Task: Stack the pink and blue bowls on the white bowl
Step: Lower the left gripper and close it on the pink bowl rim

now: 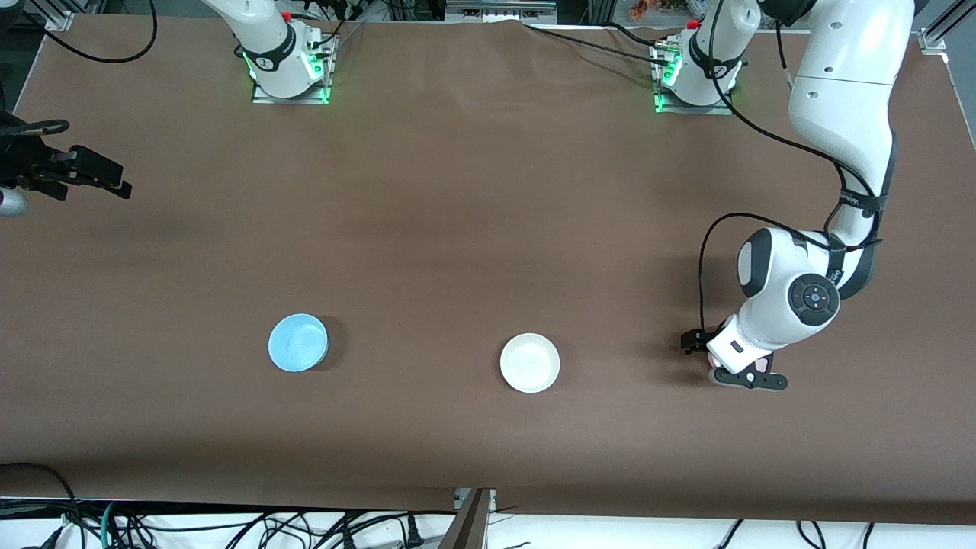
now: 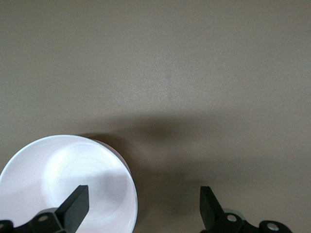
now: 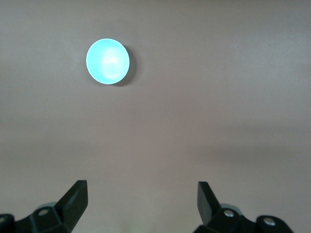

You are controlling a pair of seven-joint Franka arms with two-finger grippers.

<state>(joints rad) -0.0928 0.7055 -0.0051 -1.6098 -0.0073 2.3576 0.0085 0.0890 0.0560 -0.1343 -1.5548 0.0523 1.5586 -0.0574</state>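
Observation:
The pale pink bowl (image 2: 68, 187), whitish inside, lies on the table at the left arm's end; in the front view only a pink sliver (image 1: 711, 358) shows under the hand. My left gripper (image 1: 724, 361) is low over it and open. In the left wrist view (image 2: 142, 194) one finger (image 2: 75, 206) is over the bowl's inside and the other (image 2: 208, 204) is outside the rim. The white bowl (image 1: 529, 362) sits mid-table. The sky-blue bowl (image 1: 298, 342) sits toward the right arm's end and also shows in the right wrist view (image 3: 108, 61). My right gripper (image 1: 107, 177) waits open and empty, raised at the right arm's end of the table (image 3: 142, 189).
The brown table cover (image 1: 457, 229) is bare between the bowls. Both arm bases (image 1: 288, 69) stand at the edge farthest from the front camera. Cables (image 1: 229, 526) hang below the table's near edge.

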